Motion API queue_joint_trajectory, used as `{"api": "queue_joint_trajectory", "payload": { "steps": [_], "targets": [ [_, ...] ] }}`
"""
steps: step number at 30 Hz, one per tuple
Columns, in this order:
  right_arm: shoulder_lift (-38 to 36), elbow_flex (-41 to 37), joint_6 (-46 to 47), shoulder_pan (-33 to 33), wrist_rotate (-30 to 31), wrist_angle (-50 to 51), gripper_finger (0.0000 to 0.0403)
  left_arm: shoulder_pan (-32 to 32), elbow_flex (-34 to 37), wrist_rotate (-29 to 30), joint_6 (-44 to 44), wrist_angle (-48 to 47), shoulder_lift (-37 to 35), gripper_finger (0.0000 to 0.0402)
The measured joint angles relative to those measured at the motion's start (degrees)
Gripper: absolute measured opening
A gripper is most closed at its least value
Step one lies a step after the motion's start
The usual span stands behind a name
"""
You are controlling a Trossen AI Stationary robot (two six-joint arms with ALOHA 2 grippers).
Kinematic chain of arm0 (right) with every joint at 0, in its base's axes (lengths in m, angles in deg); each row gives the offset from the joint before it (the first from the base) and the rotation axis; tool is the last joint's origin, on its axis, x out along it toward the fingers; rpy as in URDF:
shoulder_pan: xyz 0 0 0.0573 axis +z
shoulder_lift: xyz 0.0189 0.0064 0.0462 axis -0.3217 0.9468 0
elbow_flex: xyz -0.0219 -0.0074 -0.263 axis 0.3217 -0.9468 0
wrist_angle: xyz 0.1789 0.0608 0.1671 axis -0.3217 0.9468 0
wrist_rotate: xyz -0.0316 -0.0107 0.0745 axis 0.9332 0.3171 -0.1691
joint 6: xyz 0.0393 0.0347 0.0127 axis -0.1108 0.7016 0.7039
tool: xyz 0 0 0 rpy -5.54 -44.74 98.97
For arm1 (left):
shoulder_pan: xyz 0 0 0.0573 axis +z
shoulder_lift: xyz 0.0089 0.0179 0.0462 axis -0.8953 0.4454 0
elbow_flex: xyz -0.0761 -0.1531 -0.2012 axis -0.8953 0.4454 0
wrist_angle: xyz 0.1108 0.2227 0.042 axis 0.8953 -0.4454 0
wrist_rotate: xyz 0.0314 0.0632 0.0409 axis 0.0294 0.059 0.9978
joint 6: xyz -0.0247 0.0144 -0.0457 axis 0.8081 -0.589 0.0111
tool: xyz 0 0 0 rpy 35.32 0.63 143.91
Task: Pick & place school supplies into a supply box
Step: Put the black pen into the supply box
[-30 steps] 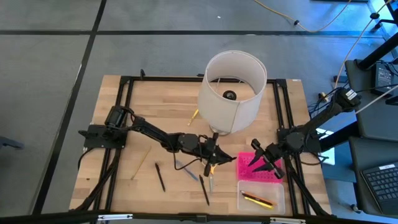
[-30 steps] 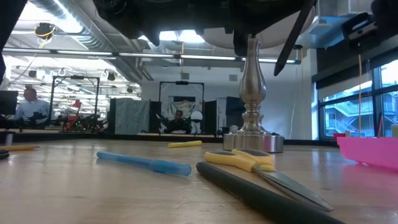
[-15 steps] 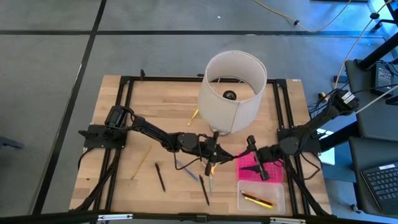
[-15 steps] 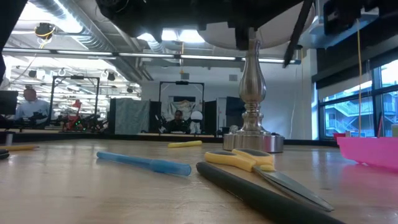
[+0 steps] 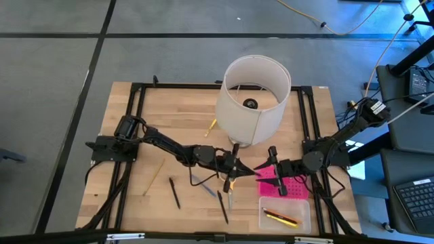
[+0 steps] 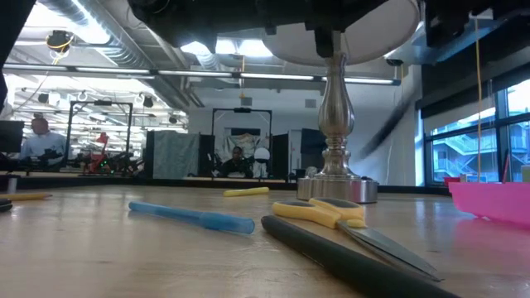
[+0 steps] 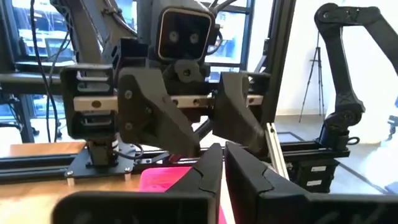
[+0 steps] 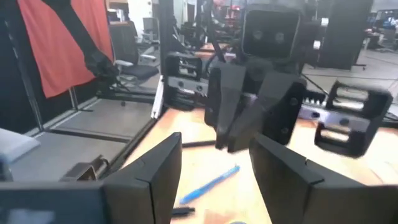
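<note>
I see a bright pink lid (image 5: 282, 184) (dotted), yellow-handled scissors (image 6: 331, 213) beside it, and a blue pen (image 6: 192, 218) on the pale wood counter (image 5: 176, 112).

A robotics lab: exposed ceiling pipes (image 6: 99, 41), metal frames (image 6: 240, 136), another robot arm (image 7: 342, 56) nearby.

- Through my left wrist camera I see the left gripper's own two dark fingers (image 7: 214, 171) nearly closed, with only a thin slit between their tips.
- Facing me at about 12 o'clock is the right gripper (image 7: 205, 140), dark plastic with a camera housing above it, its fingers spread apart.
- At 6 o'clock, behind my fingers, a strip of the bright pink box lid (image 7: 163, 178) lies on the pale wooden table top (image 7: 37, 193).
</note>
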Motion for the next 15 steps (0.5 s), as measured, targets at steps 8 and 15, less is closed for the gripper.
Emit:
{"api": "queue_joint_trajectory", "payload": {
  "steps": [8, 15],
  "targets": [
    [0.0, 0.0, 1.4, 0.0, -0.3, 1.5, 0.0176, 0.1, 0.0, -0.5, 0.0, 0.3, 0.0, 0.0003],
    [0.0, 0.0, 8.2, -0.6, -0.6, 13.3, 0.0172, 0.4, 0.0, -2.0, 2.9, -9.9, -0.9, 0.0003]
  ]
}}
